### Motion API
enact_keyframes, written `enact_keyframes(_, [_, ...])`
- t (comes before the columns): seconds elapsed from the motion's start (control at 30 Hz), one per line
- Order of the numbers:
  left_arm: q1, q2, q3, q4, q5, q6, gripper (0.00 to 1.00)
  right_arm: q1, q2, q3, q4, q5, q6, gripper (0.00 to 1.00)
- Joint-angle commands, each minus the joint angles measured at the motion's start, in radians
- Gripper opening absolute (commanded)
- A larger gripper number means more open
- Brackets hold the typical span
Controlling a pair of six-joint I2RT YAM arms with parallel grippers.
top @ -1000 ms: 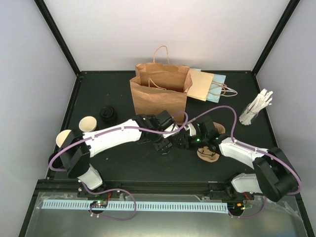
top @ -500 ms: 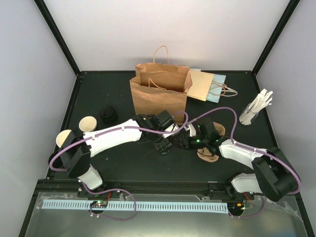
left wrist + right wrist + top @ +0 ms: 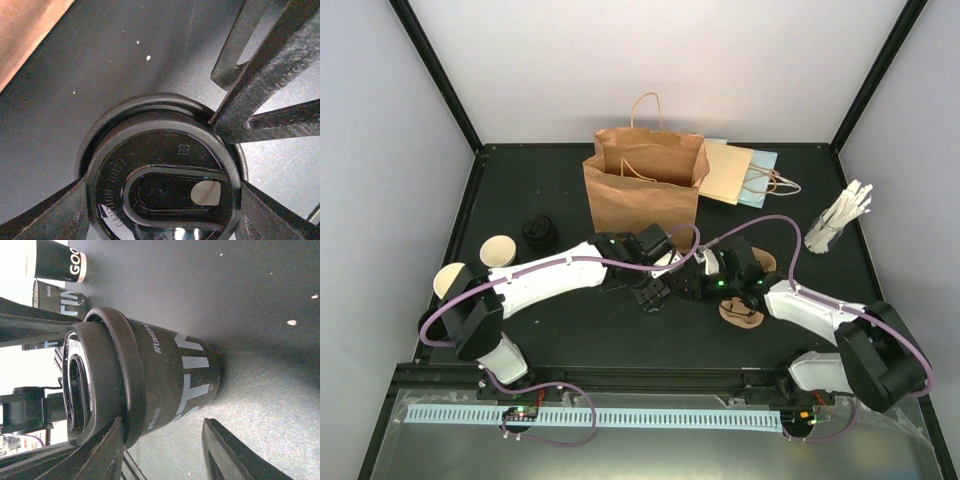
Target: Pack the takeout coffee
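Seating black lid on paper cup
Left jaws clamp lid, right jaws open beside cup; an off-centre press could tip it.

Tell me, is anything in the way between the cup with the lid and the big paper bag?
Nothing visible sits on the table between them. The lidded cup stands just in front of the open paper bag, with bare tabletop up to the bag's side. The left gripper clamps its lid from above.
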Motion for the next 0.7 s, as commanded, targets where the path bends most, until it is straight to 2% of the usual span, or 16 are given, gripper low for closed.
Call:
enact_keyframes(0.0, [-0.02, 0.068, -0.056, -0.01, 0.058, -0.028, 0.66, 0.0, -0.032, 0.02, -0.075, 0.121, 0.005, 0.46])
enact_keyframes(0.33, [-0.02, 0.076, -0.049, -0.015, 0.046, -0.036, 0.65, 0.0, -0.139, 0.061, -0.121, 0.125, -0.035, 0.48])
enact_keyframes(0.53, [-0.02, 0.075, -0.045, -0.016, 0.049, -0.033, 0.65, 0.0, -0.155, 0.08, -0.122, 0.067, -0.056, 0.48])
enact_keyframes(0.67, [-0.02, 0.073, -0.043, -0.015, 0.059, -0.03, 0.65, 0.0, -0.146, 0.093, -0.145, 0.091, -0.068, 0.47])
